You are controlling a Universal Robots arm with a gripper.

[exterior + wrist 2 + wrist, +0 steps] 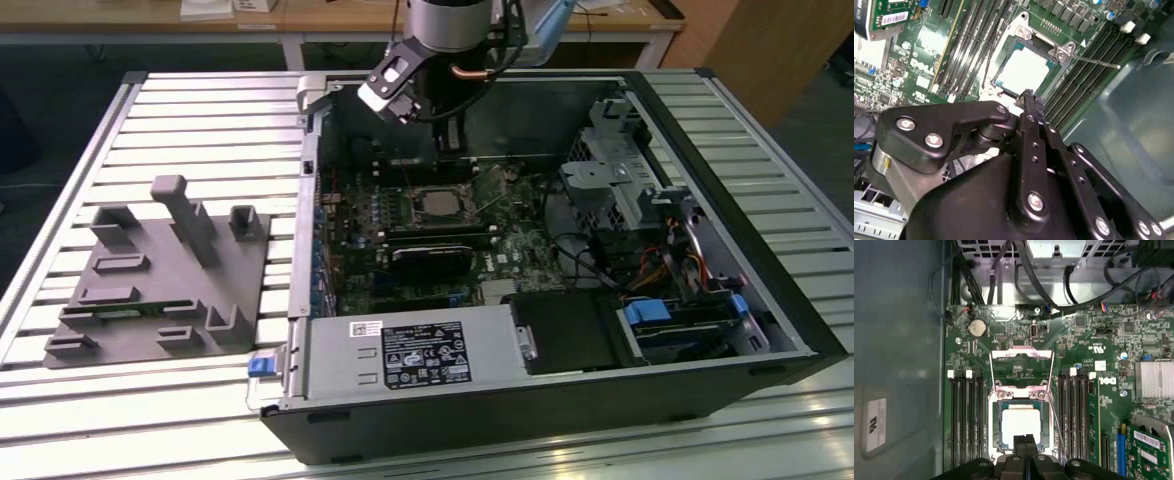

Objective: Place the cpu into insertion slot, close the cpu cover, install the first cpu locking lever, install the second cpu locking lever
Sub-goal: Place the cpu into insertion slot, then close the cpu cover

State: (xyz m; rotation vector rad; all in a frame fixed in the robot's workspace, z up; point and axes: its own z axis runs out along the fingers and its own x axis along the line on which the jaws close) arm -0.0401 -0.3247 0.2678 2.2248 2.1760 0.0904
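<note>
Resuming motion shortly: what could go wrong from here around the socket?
The gripper hangs close over the cpu in the insertion slot; a drop could press it askew. The cpu cover looks raised, and a thin locking lever sticks out; either could snag.

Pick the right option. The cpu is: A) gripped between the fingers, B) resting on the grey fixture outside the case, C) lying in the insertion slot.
C: the cpu lies with its pale top up inside the insertion slot, close to the gripper.
</note>
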